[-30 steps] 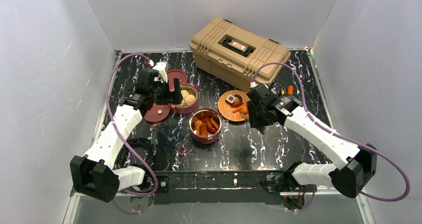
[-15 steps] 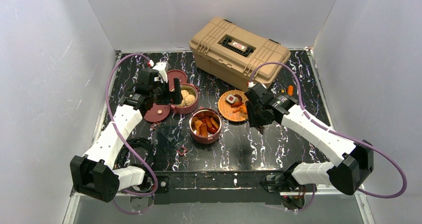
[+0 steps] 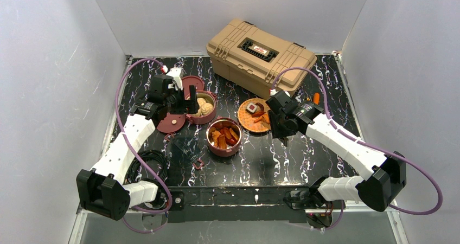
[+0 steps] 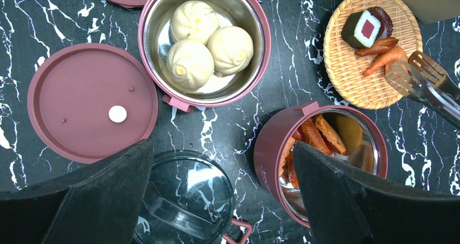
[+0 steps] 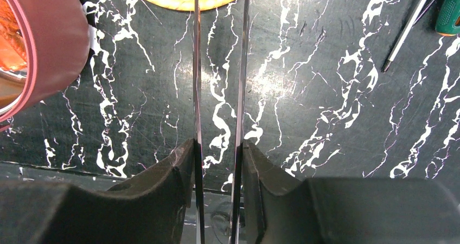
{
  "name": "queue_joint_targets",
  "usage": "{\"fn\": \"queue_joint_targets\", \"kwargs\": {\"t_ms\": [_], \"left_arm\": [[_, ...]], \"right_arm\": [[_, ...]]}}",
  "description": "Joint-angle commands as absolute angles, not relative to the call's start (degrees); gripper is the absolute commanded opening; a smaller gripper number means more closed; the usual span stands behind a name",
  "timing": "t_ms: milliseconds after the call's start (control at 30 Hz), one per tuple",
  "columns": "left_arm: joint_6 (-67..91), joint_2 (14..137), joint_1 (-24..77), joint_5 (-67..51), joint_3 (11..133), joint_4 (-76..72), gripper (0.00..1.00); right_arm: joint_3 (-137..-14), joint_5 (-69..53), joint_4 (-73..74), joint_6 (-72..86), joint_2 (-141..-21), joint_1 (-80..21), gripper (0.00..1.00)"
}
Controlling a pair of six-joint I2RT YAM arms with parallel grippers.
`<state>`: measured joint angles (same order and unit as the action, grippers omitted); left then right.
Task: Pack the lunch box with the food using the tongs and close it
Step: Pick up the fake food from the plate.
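The lunch box stands apart in pieces. One maroon bowl [image 4: 203,43] holds three beige buns, another maroon bowl [image 4: 325,157] holds orange and red chunks, and a flat maroon lid [image 4: 92,100] lies left of them. My left gripper [image 4: 222,200] hangs open above the table between the lid and the chunk bowl [image 3: 223,136], holding nothing. My right gripper [image 5: 217,162] is shut on the tongs [image 5: 196,92], pressing both slim arms. The tongs' tips [image 4: 415,73] sit over the right edge of the orange woven plate [image 4: 347,76], beside the last food pieces [image 4: 388,59].
A tan toolbox [image 3: 260,51] stands at the back. A clear glass lid with a maroon tab [image 4: 190,200] lies under my left gripper. A second maroon lid [image 3: 192,84] lies behind the bun bowl. Screwdrivers [image 5: 412,27] lie to the right, and a cable coil [image 3: 149,165] lies near left.
My right gripper has edged left toward the woven plate and squeezed the tongs' arms slightly closer. The left arm has not moved.
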<state>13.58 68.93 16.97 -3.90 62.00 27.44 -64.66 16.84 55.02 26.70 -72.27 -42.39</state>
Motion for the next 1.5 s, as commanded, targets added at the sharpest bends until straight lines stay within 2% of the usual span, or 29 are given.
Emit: {"fn": "queue_joint_targets", "kwargs": {"t_ms": [0,367,1467], "left_arm": [[13.55,68.56,16.77,-3.96,64.12,28.3,0.99],[13.52,68.46,16.77,-3.87,64.11,28.34,0.99],[13.54,68.3,16.77,-3.69,64.06,28.3,0.99]], "right_arm": [[-64.64,18.28,53.09,26.47,-72.59,-42.32,0.39],[-66.16,18.41,53.25,26.14,-70.43,-42.28,0.24],[-67.34,19.2,51.41,25.51,-65.48,-42.29,0.17]]}}
